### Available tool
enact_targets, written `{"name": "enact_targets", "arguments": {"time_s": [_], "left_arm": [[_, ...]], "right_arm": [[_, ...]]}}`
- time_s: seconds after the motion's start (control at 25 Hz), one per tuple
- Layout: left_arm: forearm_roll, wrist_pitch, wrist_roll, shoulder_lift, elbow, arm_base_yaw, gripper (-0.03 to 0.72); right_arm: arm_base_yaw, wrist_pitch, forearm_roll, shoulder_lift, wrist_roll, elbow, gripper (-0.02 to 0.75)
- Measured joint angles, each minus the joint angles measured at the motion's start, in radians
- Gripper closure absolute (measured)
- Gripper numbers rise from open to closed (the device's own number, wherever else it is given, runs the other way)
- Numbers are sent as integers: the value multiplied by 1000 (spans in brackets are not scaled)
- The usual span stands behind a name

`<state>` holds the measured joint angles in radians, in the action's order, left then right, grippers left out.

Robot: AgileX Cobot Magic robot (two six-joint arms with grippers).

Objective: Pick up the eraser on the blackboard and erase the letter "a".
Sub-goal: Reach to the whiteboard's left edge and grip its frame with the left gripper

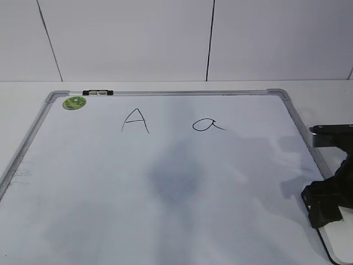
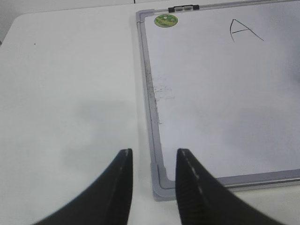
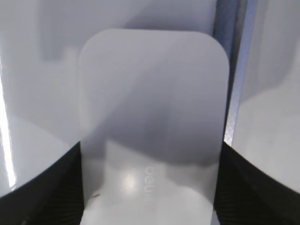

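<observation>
The eraser (image 3: 152, 126), a white rounded-rectangular plastic block with faint grey lettering, looks light, rigid and smooth, so its long side edges seem the surest hold. It lies near the right frame of the blackboard (image 1: 295, 118), between the right gripper (image 3: 150, 187)'s spread black fingers. The letter "a" (image 1: 207, 125) is well apart from the eraser; the left gripper (image 2: 153, 161) hangs part-open over the board's corner.

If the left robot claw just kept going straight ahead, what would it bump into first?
Probably the blackboard: the left gripper points along its grey left frame edge, the near corner between its open fingers. How high it hovers is unclear, so it may pass above.
</observation>
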<state>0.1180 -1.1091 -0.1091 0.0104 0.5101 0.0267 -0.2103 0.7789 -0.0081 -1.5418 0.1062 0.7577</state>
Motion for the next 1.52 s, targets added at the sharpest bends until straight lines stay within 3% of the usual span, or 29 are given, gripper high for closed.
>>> {"name": "enact_targets", "arguments": {"time_s": [0.8, 1.52], "left_arm": [[0, 0, 0, 0, 0, 0, 454], [0, 0, 0, 0, 0, 0, 454]], "right_arm": [[0, 2, -2, 103, 0, 11, 195], [0, 285, -2, 425, 0, 41, 195]]}}
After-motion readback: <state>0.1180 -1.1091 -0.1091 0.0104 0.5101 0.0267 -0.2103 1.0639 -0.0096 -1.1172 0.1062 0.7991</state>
